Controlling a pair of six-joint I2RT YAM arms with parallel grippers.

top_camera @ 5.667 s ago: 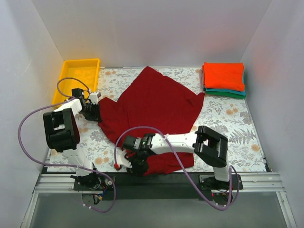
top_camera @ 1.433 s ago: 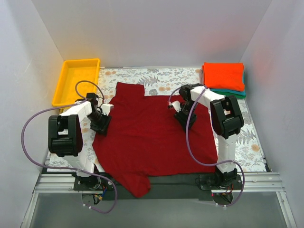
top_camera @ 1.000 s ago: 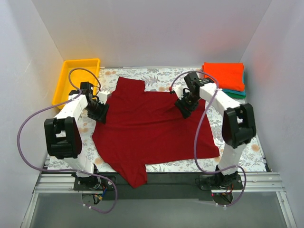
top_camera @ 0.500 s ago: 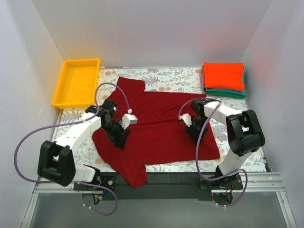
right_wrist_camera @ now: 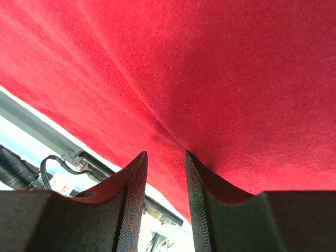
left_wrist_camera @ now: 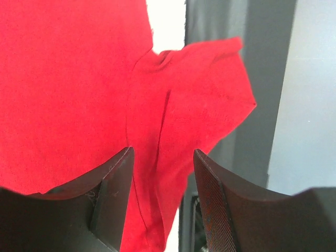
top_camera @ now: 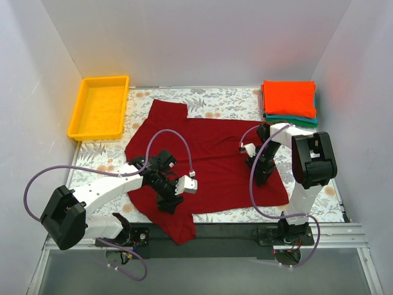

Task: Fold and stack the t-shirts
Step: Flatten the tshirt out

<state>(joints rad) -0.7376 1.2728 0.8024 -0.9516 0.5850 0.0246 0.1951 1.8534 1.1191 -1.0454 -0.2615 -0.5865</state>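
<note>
The left claw (left_wrist_camera: 162, 153) hangs spread and empty just over the dark crimson t-shirt (top_camera: 212, 153), whose near sleeve (left_wrist_camera: 202, 100) lies straight ahead, spilling off the tabletop (top_camera: 227, 109) edge. The right claw (right_wrist_camera: 165, 154), almost pressed together at the hem side, meets a crease; whether it pinches cloth cannot be told. The shirt lies flat, lengthwise left-right

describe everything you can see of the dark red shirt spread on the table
The dark crimson t-shirt lies spread nearly flat on the floral cloth, plain soft fabric with a few creases. One short sleeve points toward the far wall; the other hangs over the table's near edge. The left pincer and right pincer sit low over it, both parted; whether they touch it is unclear.
</note>
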